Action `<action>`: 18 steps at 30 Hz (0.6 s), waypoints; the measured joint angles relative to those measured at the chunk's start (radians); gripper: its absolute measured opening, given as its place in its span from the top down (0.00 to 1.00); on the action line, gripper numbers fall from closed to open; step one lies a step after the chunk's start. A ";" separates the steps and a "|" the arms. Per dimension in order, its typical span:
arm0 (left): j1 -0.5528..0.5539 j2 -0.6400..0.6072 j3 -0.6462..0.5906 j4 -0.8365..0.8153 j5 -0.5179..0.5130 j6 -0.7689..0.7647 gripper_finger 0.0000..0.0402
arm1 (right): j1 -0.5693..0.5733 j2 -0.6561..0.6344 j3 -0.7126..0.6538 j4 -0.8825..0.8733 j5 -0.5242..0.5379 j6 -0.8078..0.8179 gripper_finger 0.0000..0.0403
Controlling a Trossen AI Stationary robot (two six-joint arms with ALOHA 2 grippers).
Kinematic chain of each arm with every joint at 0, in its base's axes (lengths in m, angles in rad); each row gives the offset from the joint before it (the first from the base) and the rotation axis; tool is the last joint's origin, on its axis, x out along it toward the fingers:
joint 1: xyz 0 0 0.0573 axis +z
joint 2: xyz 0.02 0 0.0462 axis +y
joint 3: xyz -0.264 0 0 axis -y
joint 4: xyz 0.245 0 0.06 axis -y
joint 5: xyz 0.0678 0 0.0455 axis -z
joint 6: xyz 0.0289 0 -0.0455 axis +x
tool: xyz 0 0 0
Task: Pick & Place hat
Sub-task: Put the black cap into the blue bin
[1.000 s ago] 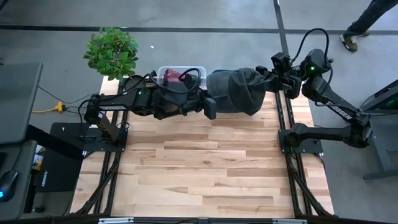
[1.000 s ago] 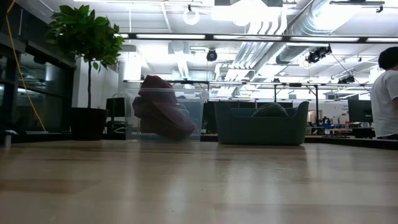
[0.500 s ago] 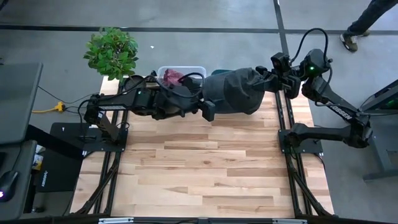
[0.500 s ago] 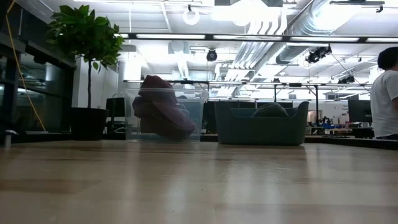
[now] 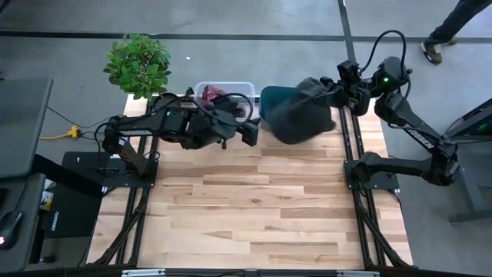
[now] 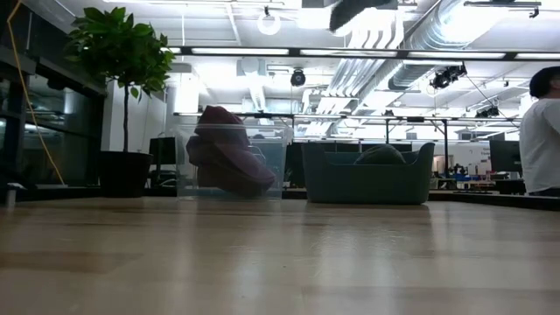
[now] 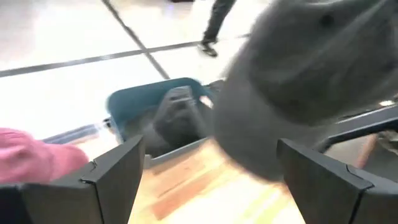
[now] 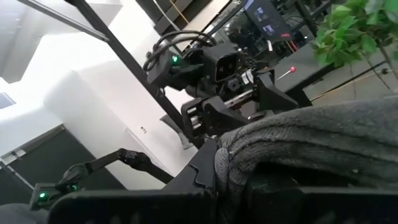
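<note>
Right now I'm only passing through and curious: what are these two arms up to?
The right gripper holds a grey knit hat in the air above the teal bin at the table's far edge. The left gripper is open and empty beside it, in front of the clear bin that holds a pink hat. Another grey hat already lies in the teal bin.

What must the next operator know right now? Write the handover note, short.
Right gripper: shut on the grey hat, held up at the table's far edge, partly over the teal bin.
Left gripper: open and empty, facing the hat from beside the clear bin.
The pink hat is in the clear bin; another grey item lies in the teal bin.
Done: grey hat picked.
Left: place and release it. The target bin looks to be the teal one.
</note>
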 joint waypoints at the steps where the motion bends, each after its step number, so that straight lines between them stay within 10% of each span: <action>1: 0.000 0.000 0.000 -0.021 -0.014 -0.009 0.15 | -0.003 0.000 0.000 -0.005 0.000 -0.004 0.98; 18: 0.000 0.002 0.000 -0.184 -0.013 -0.111 0.15 | -0.019 0.000 0.001 -0.448 0.190 -0.303 0.98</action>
